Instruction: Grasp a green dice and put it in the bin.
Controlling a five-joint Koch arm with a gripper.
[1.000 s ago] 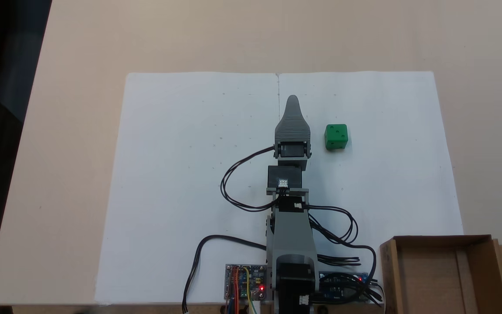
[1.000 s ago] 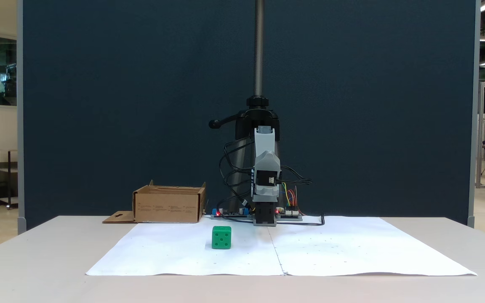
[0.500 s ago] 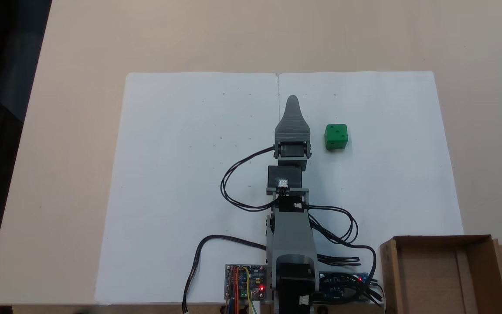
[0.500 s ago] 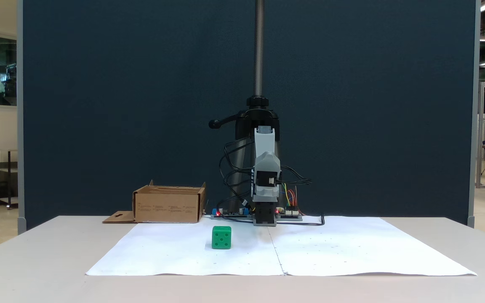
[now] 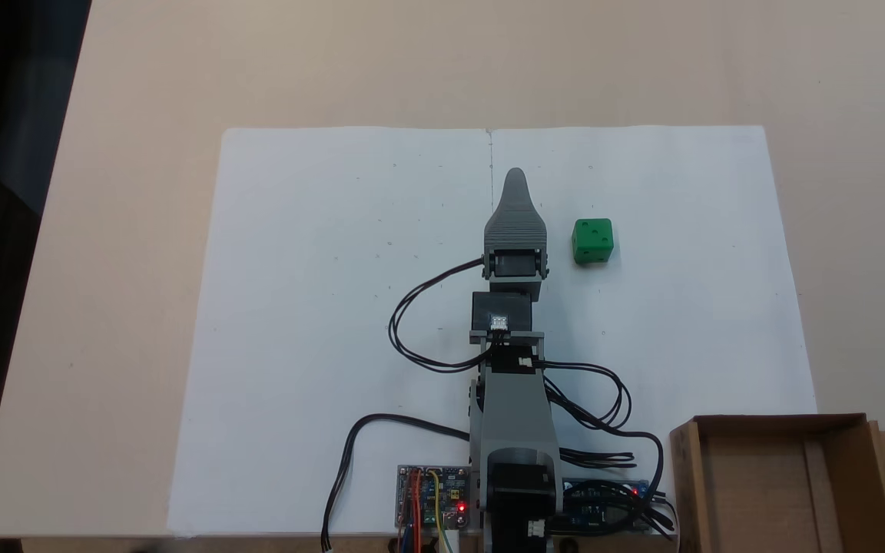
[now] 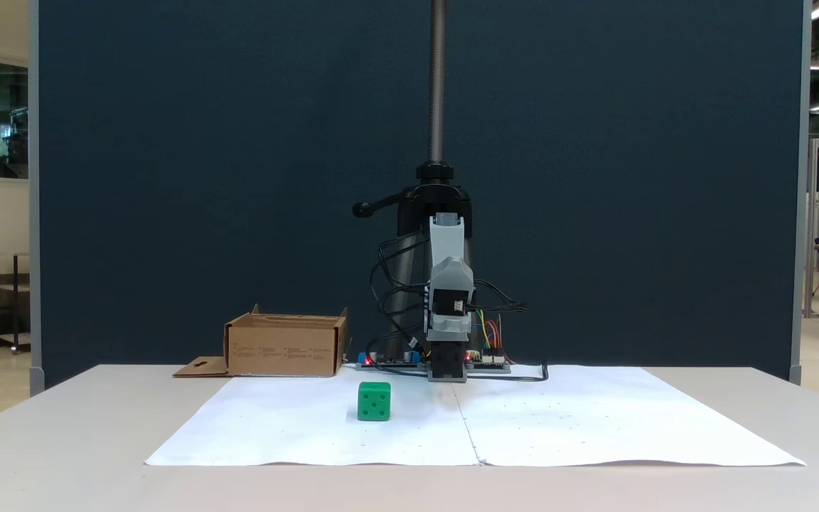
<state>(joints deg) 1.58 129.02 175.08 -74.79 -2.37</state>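
The green dice (image 5: pixel 592 241) sits on the white paper, to the right of the arm in the view from above and left of it (image 6: pixel 374 402) in the front view. My gripper (image 5: pixel 515 175) points away from the base along the paper's centre seam, held above the sheet, and stands apart from the dice. From above one jaw covers the other, so a single tip shows. In the front view the gripper (image 6: pixel 452 274) faces the camera end on. The brown cardboard bin (image 5: pixel 688 484) stands beside the arm's base; it appears empty, and its keyhole flap lies flat outside it. In the front view the bin (image 6: pixel 285 348) is at the back left.
Two white paper sheets (image 5: pixel 335 307) cover the middle of the beige table (image 5: pixel 120 230). Circuit boards (image 5: pixel 432 495) with red lights and looping black cables (image 5: pixel 412 322) lie around the arm's base. A metal pole (image 6: pixel 438 78) rises behind the arm before a dark blue partition.
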